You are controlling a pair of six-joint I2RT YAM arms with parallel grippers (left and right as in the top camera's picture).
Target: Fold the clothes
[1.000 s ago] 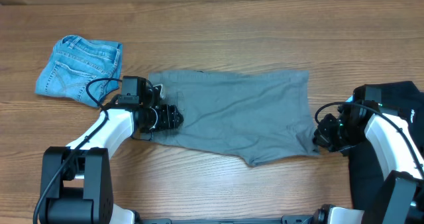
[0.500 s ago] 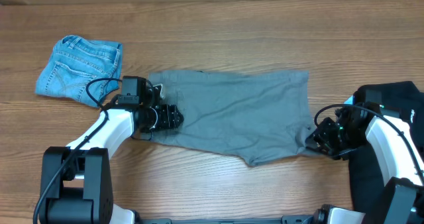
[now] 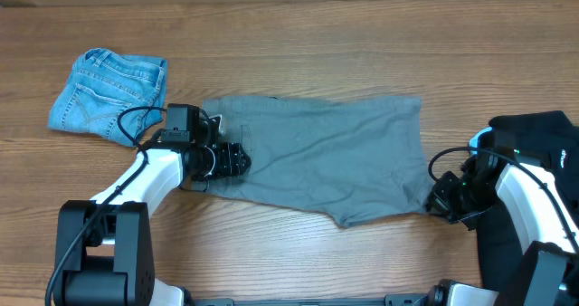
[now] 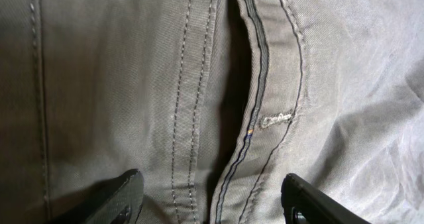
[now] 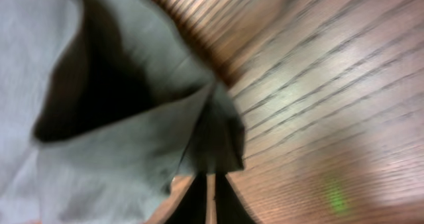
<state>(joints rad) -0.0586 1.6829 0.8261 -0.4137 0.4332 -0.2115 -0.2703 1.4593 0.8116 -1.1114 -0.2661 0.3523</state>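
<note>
On the wooden table (image 3: 362,52), grey shorts (image 3: 326,157) lie folded in half, left gripper (image 4: 211,185) apart above their pocket (image 4: 235,85), right gripper (image 5: 211,184) seemingly clamped on 1 corner.

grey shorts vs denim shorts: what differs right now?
Pose: grey shorts lie folded in half mid-table; denim shorts sit bunched far left. Look: grey shorts are plain, bigger; denim shorts light blue, stitched, smaller. Contact: right gripper pinches a grey shorts corner; no gripper touches denim shorts. Both rest on the wooden table.
</note>
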